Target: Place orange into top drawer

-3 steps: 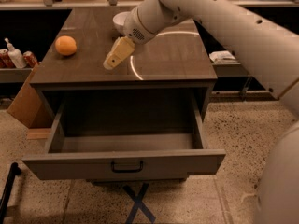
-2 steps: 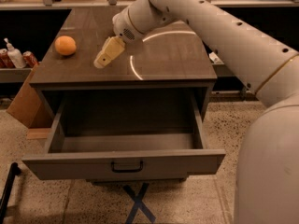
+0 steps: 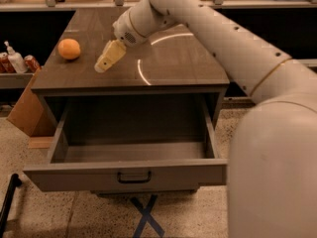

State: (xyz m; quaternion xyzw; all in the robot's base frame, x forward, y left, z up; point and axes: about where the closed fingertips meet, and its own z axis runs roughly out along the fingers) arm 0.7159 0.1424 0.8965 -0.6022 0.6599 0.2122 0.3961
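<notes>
Speckled stone-look floor (image 3: 59,217) with a blue tape X (image 3: 146,217) just below the cabinet; dark shelving runs along the back of the room. Wood-grain brown tabletop (image 3: 193,68), glossy, with a bright curved light reflection (image 3: 141,73) near its middle. orange (image 3: 69,48) sits on the tabletop near the left edge, toward the back-left, resting on its own and touching nothing else. top drawer (image 3: 74,175) is pulled well out toward the camera, grey-brown front panel, small dark bail handle (image 3: 133,176) at its centre. White arm (image 3: 223,38) comes in from the right foreground and reaches across the tabletop. gripper (image 3: 100,68) is over the left-centre of the tabletop, to the right of the orange and apart from it, angled down-left. Tan fingers (image 3: 110,56) are wide open, overlapping in this view, pinching nothing. Left of the cabinet: a cardboard box (image 3: 27,110) on the floor, and a low shelf with a white pump bottle (image 3: 15,58) and red cans (image 3: 31,62).
</notes>
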